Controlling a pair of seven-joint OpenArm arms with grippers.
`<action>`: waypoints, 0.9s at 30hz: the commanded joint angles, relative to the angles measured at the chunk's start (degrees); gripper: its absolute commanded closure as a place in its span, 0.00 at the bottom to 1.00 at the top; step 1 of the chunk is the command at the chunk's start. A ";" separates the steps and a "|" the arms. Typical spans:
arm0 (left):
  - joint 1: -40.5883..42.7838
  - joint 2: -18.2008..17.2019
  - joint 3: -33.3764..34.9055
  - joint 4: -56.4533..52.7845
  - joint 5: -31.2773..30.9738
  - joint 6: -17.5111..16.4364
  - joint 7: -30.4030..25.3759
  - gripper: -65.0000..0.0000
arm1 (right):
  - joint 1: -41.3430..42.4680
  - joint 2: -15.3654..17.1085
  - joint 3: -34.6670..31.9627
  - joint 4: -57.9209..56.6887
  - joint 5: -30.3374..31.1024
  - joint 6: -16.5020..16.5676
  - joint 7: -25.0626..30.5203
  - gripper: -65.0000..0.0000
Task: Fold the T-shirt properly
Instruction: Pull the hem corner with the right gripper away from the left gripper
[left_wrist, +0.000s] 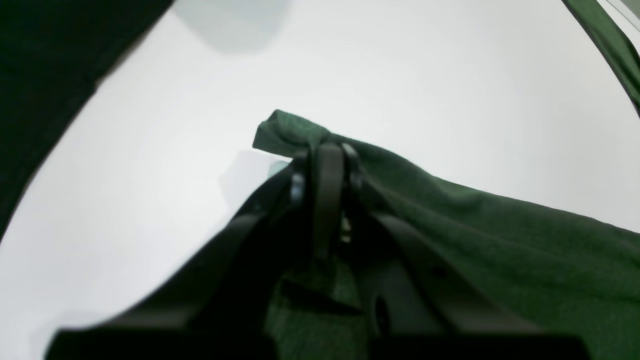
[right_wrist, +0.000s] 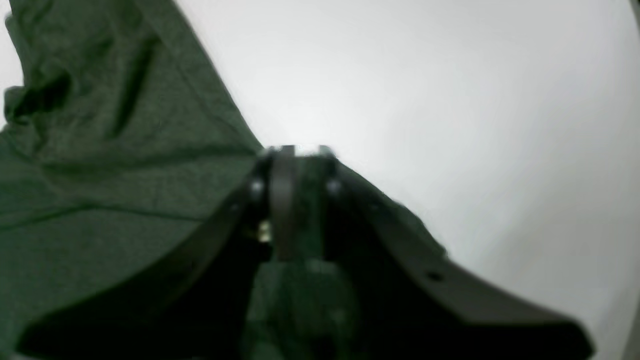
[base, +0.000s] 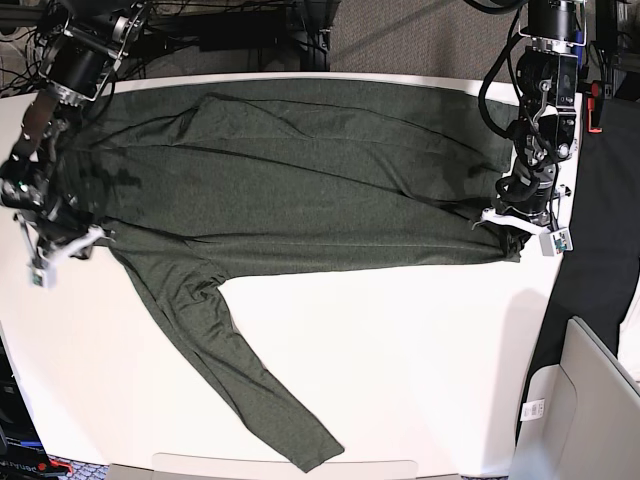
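Observation:
The dark olive-green T-shirt (base: 300, 190) lies spread flat across the white table (base: 400, 360), with one long sleeve (base: 240, 370) trailing toward the front edge. At the garment's right edge my left gripper (base: 515, 228) is raised above the table. The left wrist view shows this gripper (left_wrist: 327, 147) shut on a bunched corner of the T-shirt (left_wrist: 475, 225). My right gripper (base: 62, 245) is at the garment's left edge. Seen from the right wrist, this gripper (right_wrist: 302, 150) has its jaws slightly parted, with T-shirt fabric (right_wrist: 125, 175) between and beside them.
Cables and dark equipment (base: 250, 25) run along the table's back edge. Off the right edge of the table there is dark floor, and a pale grey bin (base: 585, 400) stands at the lower right. The table's front half shows bare white surface around the sleeve.

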 joint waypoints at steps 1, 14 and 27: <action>-0.84 -0.70 -0.23 0.98 0.29 -0.24 -1.47 1.00 | 2.29 0.69 -1.11 1.15 -1.36 0.20 1.22 0.79; -0.75 -0.70 -0.14 0.98 0.29 -0.24 -1.47 1.00 | 9.50 -1.16 -5.68 -9.40 -11.47 0.20 5.26 0.75; -1.02 -0.70 -0.14 0.98 0.29 -0.24 -1.47 1.00 | 9.85 -0.81 -5.68 -15.12 -11.91 0.11 8.60 0.41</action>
